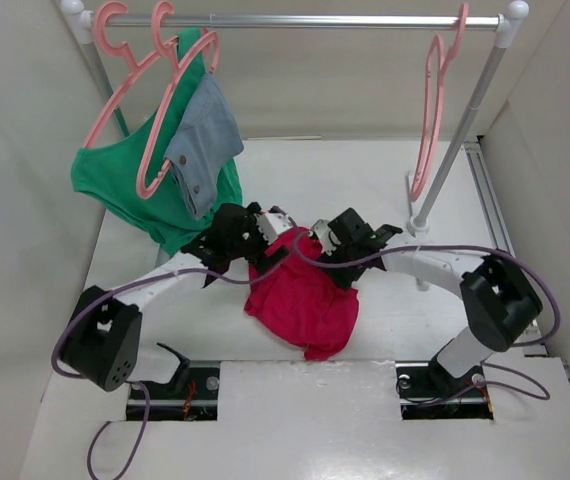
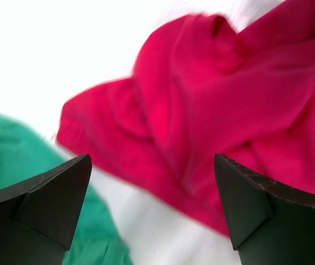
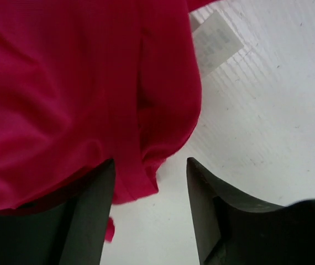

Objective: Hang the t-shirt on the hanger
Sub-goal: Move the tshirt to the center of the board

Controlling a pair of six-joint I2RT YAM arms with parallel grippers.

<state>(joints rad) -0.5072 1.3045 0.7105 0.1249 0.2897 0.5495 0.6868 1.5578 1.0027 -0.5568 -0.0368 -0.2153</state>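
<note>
Okay, crimson-red soft cloth t-shirt (image 1: pixel 305 305) lies crumpled on the white table (image 1: pixel 385 190), just beyond the arm bases, approx mid-table. L gripper (image 1: pixel 267 240) sits at the shirt's far-left edge and R gripper (image 1: pixel 321 247) at its far-right edge, the two near each other w/ the shirt's top bunched between them.

Left wrist cam: both dark fingers (image 2: pixel 52 204) spread wide, nothing between them. The red cloth is just ahead of the tips, not touching. A green garment (image 2: pixel 14 160) shows to the shirt's left.

Right wrist cam: fingers (image 3: pixel 215 215) released, a gap showing table between them. A shirt fold lies beyond one finger's tip and hangs partway into the gap, not pinched. A white label (image 3: pixel 215 40) pokes out at the shirt's edge.

Large salmon-pink plastic hanger (image 1: pixel 431 110), bare, hangs well beyond the shirt to its far right, hooked on the metal rail (image 1: pixel 305 20). Far left of the shirt, two like pink hangers carry the green garment and a grey-blue denim piece (image 1: pixel 205 140).
</note>
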